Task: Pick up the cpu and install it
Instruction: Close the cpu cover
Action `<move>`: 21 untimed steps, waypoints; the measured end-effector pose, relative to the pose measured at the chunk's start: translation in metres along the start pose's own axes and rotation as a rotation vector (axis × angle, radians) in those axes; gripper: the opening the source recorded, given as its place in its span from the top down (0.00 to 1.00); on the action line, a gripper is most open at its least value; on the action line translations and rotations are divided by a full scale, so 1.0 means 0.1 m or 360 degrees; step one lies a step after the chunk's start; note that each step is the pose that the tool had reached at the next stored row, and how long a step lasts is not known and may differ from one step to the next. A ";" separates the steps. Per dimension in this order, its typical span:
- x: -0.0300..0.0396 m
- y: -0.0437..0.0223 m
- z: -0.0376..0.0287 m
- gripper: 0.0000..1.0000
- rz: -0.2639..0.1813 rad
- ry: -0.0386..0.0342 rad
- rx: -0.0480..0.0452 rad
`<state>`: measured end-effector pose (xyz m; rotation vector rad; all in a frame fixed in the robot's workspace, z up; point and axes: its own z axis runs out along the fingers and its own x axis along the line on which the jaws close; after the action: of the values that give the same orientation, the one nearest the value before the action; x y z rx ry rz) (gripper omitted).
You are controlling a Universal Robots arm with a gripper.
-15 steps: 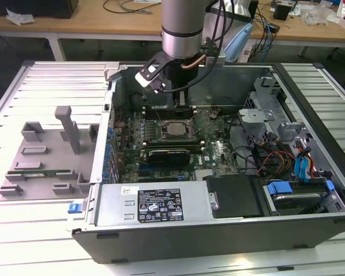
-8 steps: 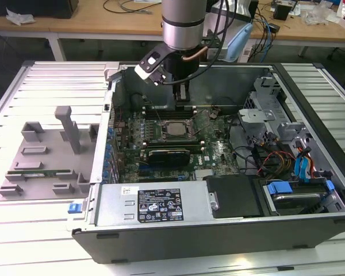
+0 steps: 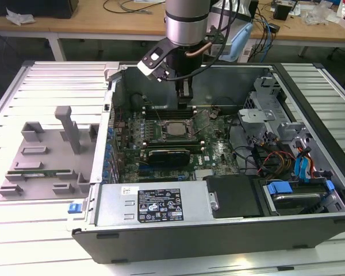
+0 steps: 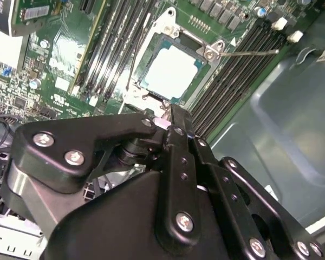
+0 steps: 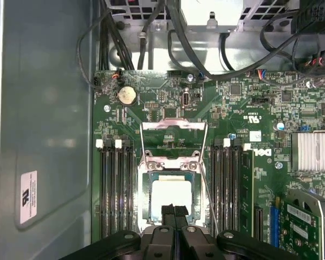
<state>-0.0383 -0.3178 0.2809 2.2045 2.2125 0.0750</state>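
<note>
Exterior view: gripper [image 3: 184, 102] hangs inside the open computer case [image 3: 161, 241], over the motherboard [image 3: 215, 155]; the cpu [image 3: 173, 129] lies nearby.
Second wrist view: cpu [image 4: 170, 73] seated flat in its socket [image 4: 151, 43].
First wrist view: fingers [image 5: 168, 211] pressed together, apparently empty, tips at the cpu's [image 5: 171, 192] edge; load plate [image 5: 173, 127] raised.

labels | black sticker [image 3: 160, 204] on power supply [image 3: 112, 202] | white sticker [image 5: 26, 189] on case wall [image 5: 49, 108] | wording unreadable
</note>
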 end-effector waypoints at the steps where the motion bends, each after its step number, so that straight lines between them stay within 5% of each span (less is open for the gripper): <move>1: 0.000 0.015 0.001 0.89 0.0000 0.0000 0.0000; 6: 0.000 0.110 0.005 0.89 0.0000 0.0000 0.0000; 21: -0.003 0.607 0.031 0.89 0.0000 0.0000 0.0006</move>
<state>0.0225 -0.3179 0.2806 2.2068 2.2142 0.0708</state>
